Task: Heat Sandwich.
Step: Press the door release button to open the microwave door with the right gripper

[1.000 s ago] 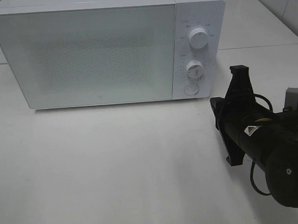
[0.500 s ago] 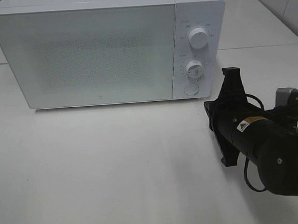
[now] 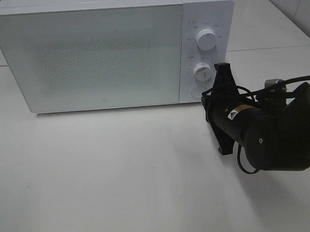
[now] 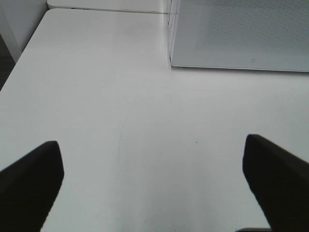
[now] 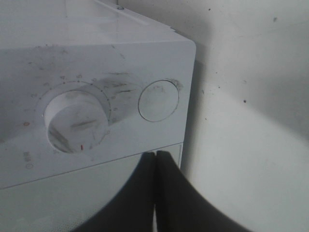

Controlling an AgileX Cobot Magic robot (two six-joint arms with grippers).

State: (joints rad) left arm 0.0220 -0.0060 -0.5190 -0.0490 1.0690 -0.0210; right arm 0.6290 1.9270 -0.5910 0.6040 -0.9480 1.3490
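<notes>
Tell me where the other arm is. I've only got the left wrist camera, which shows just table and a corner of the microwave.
Observer: The right pincer is up at the microwave's front, right beside the lower knob.
Operator: Is it open?
Observer: No, it's shut. Its own camera shows the two fingers meeting tip to tip, close to the round button.
Operator: Any sandwich out on the table?
Observer: None shows in any view, and the overhead camera shows the microwave door closed.
</notes>
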